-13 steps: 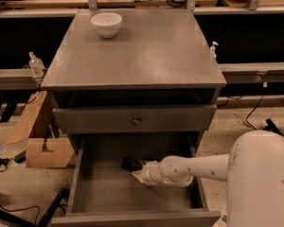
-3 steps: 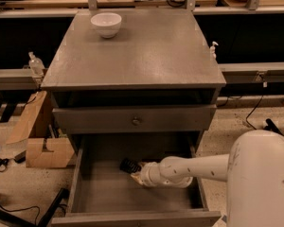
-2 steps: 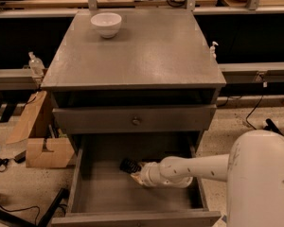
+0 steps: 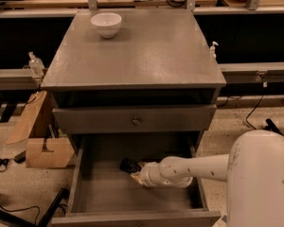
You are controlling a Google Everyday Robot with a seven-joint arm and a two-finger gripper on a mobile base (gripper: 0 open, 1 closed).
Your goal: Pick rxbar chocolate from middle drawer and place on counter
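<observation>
The middle drawer [image 4: 99, 193] stands pulled out, its grey floor showing. My arm reaches into it from the right, and the gripper [image 4: 131, 169] sits low over the drawer floor near the back middle. The dark end of the gripper covers what is under it, and I cannot make out the rxbar chocolate. The counter [image 4: 146, 51] is the grey top slab of the cabinet above.
A white bowl [image 4: 106, 24] stands at the counter's back left. The upper drawer front with its small knob [image 4: 136, 121] is shut, overhanging the back of the open drawer. Cardboard boxes [image 4: 42, 150] lie on the floor to the left. The robot's white body [image 4: 260, 183] is at the right.
</observation>
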